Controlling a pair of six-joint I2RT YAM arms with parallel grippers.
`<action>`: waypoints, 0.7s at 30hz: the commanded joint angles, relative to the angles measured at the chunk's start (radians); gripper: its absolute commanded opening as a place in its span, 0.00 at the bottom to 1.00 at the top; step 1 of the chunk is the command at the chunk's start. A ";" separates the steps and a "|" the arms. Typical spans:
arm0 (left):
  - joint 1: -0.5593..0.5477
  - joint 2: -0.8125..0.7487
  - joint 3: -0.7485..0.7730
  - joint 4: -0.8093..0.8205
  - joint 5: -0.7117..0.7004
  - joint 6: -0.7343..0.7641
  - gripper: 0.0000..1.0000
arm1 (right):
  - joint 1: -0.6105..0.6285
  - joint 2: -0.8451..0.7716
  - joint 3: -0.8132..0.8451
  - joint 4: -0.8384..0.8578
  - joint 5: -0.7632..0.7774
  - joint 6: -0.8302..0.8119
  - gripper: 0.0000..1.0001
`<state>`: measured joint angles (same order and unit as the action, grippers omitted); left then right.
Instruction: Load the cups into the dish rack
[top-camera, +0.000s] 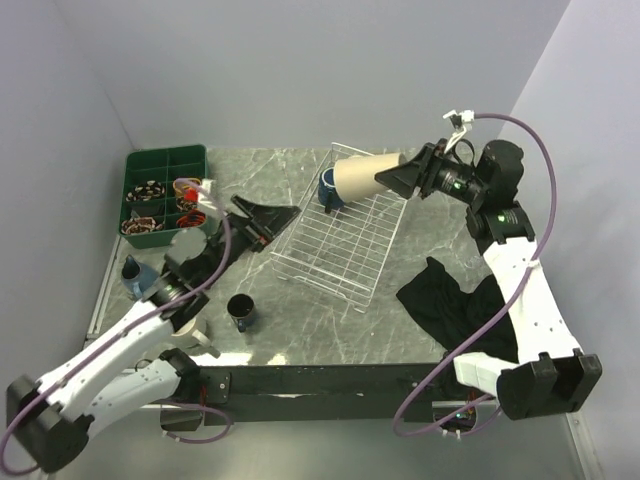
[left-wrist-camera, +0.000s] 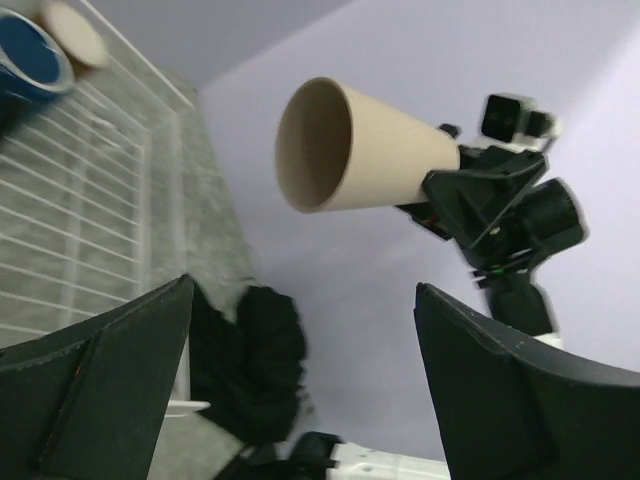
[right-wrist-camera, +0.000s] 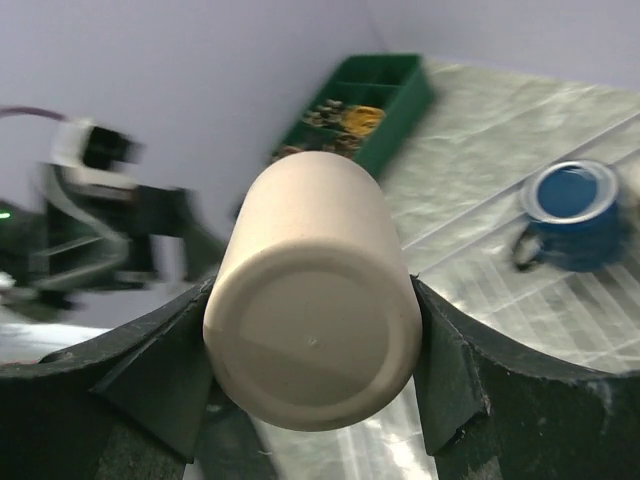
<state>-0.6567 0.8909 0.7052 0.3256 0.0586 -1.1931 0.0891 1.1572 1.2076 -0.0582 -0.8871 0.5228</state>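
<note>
Clamping beige tumbler (top-camera: 362, 176) sideways over dish rack (top-camera: 335, 250) (right gripper (top-camera: 393, 178)) | left gripper (top-camera: 284, 222) spread, empty

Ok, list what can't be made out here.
Top view: green tray contents, too small to identify.
Top view: blue object, partly hidden behind left arm.
Left wrist view: blue mug, blurred and cut by the frame edge.
Right wrist view: mouth of the tumbler, facing away.
</note>
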 joint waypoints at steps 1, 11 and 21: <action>0.006 -0.124 0.060 -0.334 -0.184 0.305 0.96 | 0.008 0.074 0.147 -0.234 0.154 -0.375 0.00; 0.006 -0.366 0.105 -0.706 -0.378 0.518 0.96 | 0.075 0.320 0.398 -0.538 0.493 -0.822 0.00; 0.005 -0.487 0.010 -0.755 -0.350 0.412 0.96 | 0.083 0.585 0.566 -0.611 0.620 -0.891 0.01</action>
<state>-0.6552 0.4213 0.7479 -0.3893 -0.2947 -0.7494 0.1661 1.6917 1.6909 -0.6476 -0.3470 -0.3065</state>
